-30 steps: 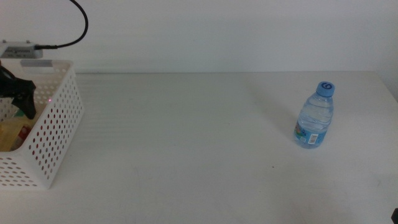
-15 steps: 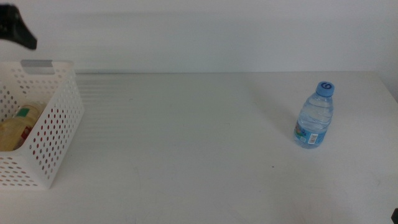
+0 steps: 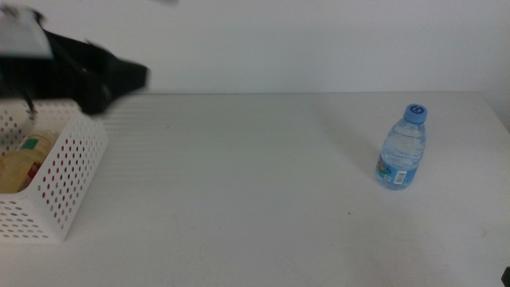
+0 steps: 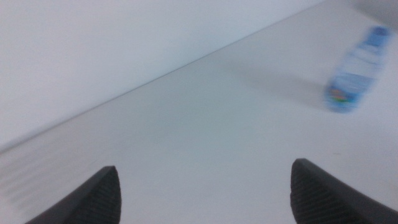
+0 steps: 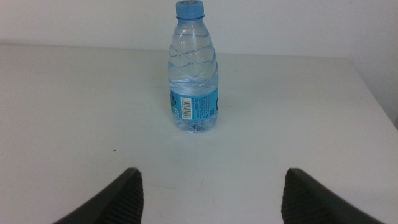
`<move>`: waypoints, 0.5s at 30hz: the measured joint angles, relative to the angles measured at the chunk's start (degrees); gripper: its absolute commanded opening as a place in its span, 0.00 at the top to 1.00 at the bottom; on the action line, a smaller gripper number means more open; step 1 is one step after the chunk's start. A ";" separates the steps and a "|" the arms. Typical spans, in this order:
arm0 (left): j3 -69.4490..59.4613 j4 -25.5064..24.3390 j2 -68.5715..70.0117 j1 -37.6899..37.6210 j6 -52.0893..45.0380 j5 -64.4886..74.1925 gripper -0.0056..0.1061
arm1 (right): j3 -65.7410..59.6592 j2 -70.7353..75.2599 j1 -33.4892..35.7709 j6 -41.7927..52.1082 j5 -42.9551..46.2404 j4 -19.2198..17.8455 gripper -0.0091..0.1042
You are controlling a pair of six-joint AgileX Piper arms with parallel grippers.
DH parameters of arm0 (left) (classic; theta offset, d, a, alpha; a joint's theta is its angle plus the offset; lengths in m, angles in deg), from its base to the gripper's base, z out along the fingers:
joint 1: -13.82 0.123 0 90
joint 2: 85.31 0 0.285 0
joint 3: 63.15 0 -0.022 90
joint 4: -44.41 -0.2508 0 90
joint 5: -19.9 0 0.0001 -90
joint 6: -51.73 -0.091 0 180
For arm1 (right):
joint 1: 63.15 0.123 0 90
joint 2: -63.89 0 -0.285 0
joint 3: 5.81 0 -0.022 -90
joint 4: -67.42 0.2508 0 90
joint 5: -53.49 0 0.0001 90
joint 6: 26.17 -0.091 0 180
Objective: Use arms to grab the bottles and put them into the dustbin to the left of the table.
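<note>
at far left of off-white table (image 3: 239, 175): white perforated plastic basket (image 3: 68, 183), yellowish bottle (image 3: 17, 166) inside. left tool (image 3: 107, 80) above basket rim, released, empty. squat clear blue-capped water bottle (image 3: 402, 147) upright at right, not yet binned. right tool (image 5: 208, 199) near it, partly open.

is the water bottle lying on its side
No, the water bottle stands upright on the table, blue cap on top.

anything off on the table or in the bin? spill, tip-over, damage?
Nothing stands out. Water bottle is upright and capped, table looks dry. Yellow bottle lies in the bin. Left gripper is open above the bin; right gripper is open facing the water bottle.
</note>
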 measured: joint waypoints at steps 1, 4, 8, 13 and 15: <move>-1.95 0.00 1.04 -2.45 -0.41 -1.92 0.16 | 0.00 0.00 0.00 0.00 0.00 0.00 0.40; -6.22 0.42 3.15 -8.32 -0.66 -6.59 0.16 | 0.00 0.00 0.00 0.00 0.00 0.00 0.40; -10.32 1.91 3.55 -14.52 -0.71 -13.13 0.16 | 0.00 0.00 0.00 0.00 0.00 0.00 0.40; -13.76 2.36 3.55 -17.89 -0.89 -16.87 0.16 | 0.00 0.00 0.00 0.00 0.00 0.00 0.40; -14.19 2.36 3.55 -18.09 -0.89 -17.54 0.16 | 0.00 0.00 0.00 0.00 0.00 0.00 0.40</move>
